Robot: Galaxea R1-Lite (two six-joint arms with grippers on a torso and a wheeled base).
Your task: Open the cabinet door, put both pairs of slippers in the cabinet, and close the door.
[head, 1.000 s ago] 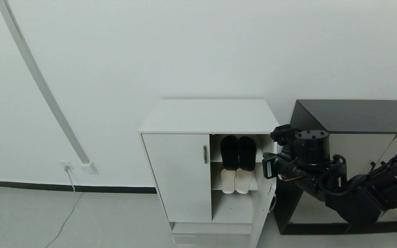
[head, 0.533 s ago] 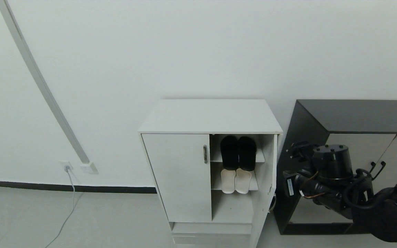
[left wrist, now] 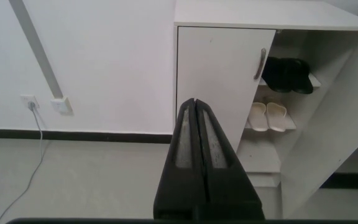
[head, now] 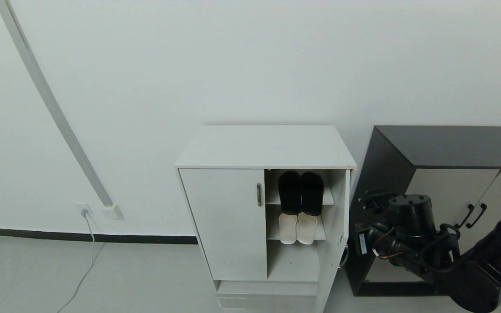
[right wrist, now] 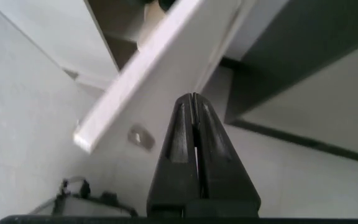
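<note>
Two pairs of slippers sit inside the white cabinet (head: 262, 147): we see the black slippers (head: 300, 192) side by side on the upper shelf and the cream slippers (head: 297, 228) side by side on the shelf just below. The cabinet's right door (head: 335, 237) stands swung out toward us, nearly edge-on in the head view, while the left door (head: 224, 221) is shut, its metal handle (head: 258, 194) upright along its inner edge. We find the right gripper (right wrist: 194, 99) on the outer side of the open door, between the white cabinet and the black cabinet (head: 450, 145) that stands just to its right. Its two fingers are pressed together with nothing between them, and we cannot tell whether they touch the door. From the left wrist view we look across the floor at the cabinet front. The left gripper (left wrist: 194, 106) hangs well apart from it, its fingers likewise pressed flat against each other and holding nothing. Low on the wall to the left we see a wall socket (head: 84, 210).
</note>
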